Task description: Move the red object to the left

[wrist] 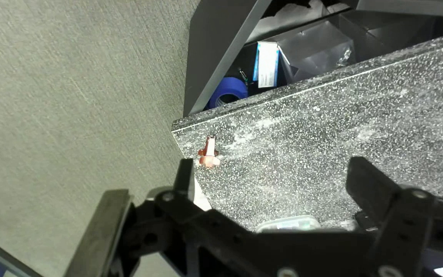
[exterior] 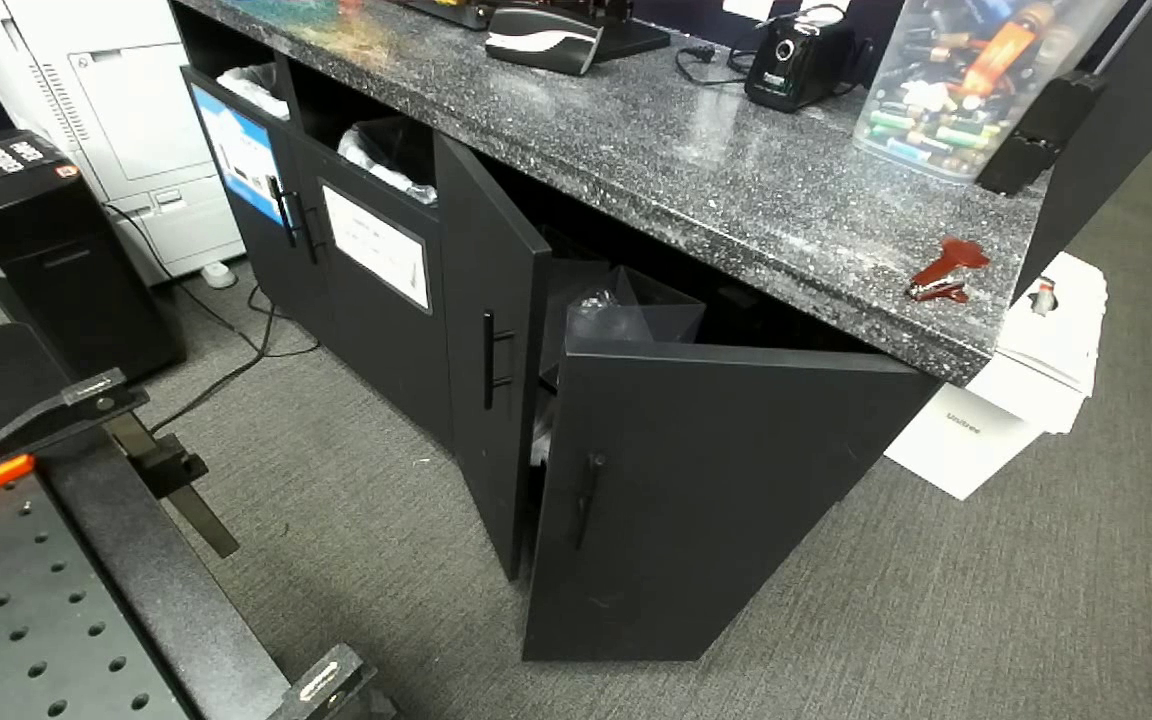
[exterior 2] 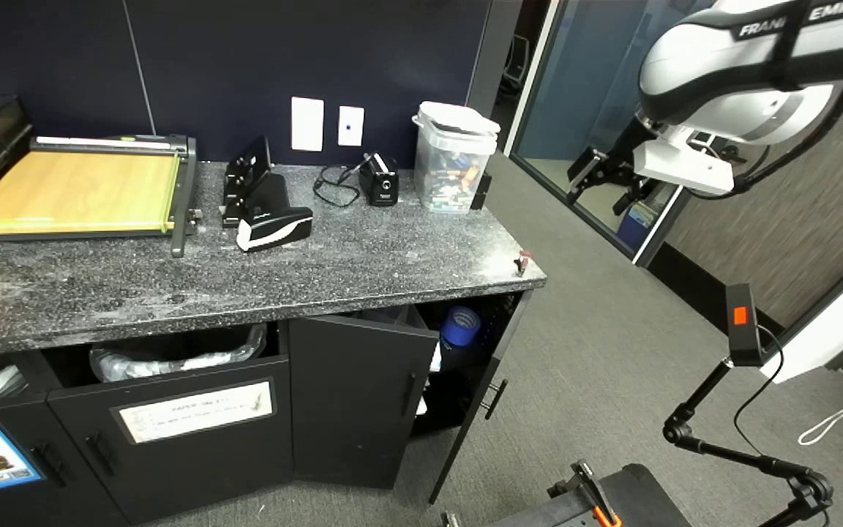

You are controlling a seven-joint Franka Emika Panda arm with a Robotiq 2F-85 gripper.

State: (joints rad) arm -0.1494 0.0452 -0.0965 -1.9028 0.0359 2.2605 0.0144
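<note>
The red object (exterior: 948, 265) is a small dark-red item with pointed ends, lying on the speckled counter (exterior: 736, 190) near its front right corner. It also shows in an exterior view (exterior 2: 524, 260) and in the wrist view (wrist: 209, 154), where glare whitens part of it. My gripper (exterior 2: 597, 194) is open and empty, held in the air on the right side of that exterior view. In the wrist view the gripper (wrist: 271, 163) has its fingers wide apart. The object appears beyond the left fingertip, not between the fingers. I touch nothing.
A clear tub (exterior 2: 456, 157) of batteries stands at the counter's back right, with a black sharpener (exterior 2: 380, 180) beside it. A stapler (exterior 2: 275, 228) and paper cutter (exterior 2: 85, 192) are farther left. Two cabinet doors (exterior: 716, 490) stand open below. A jointed camera stand (exterior 2: 743, 329) is at right.
</note>
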